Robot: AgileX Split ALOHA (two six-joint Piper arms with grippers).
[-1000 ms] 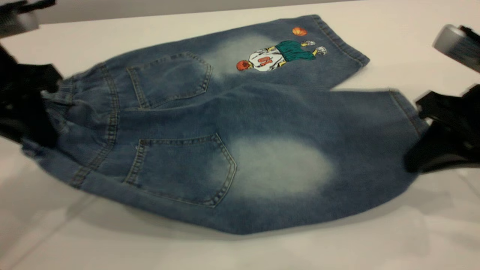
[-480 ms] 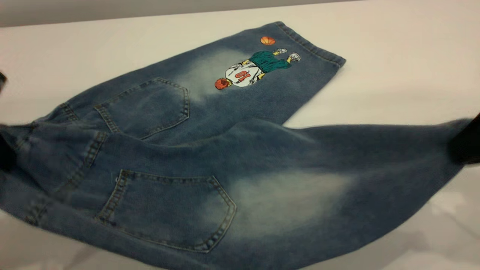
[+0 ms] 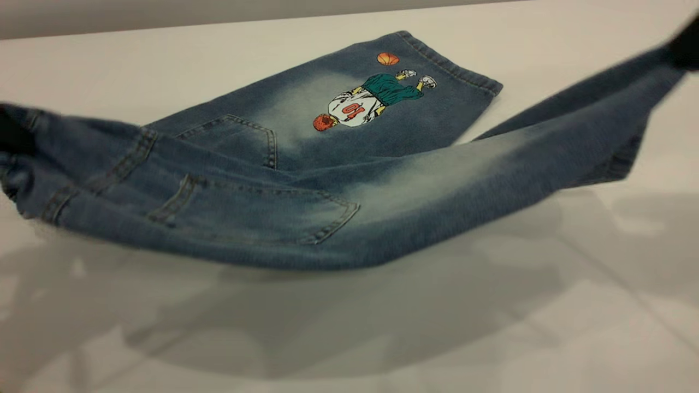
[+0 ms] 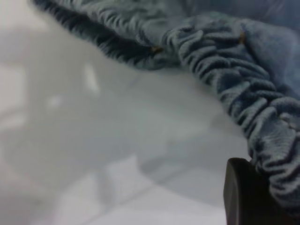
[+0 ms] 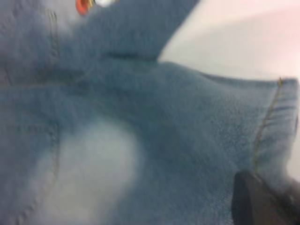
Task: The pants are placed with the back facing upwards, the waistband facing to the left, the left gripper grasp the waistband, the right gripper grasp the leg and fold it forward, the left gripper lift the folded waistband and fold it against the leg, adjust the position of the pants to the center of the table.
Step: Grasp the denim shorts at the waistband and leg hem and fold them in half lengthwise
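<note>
The blue denim pants [image 3: 306, 218] hang stretched between both arms, back pockets up. At the far left my left gripper [image 3: 9, 136] is shut on the elastic waistband [image 4: 243, 89], with one dark finger [image 4: 243, 199] showing under the gathered cloth. At the upper right my right gripper [image 3: 686, 45] is shut on the hem of the near leg [image 3: 611, 114], its finger [image 5: 255, 201] pressed into the denim. This near half is lifted off the table. The far leg [image 3: 415, 114], with a basketball-player print [image 3: 371, 101], lies flat on the table.
The white table [image 3: 382, 327] runs wide in front of the pants, with their shadow on it. A grey back edge [image 3: 164, 16] borders the far side. Nothing else stands on the surface.
Both grippers have risen with the near half of the pants. The right gripper carried the near leg's hem up and toward the far side; the near pocket panel now tilts edge-on.
</note>
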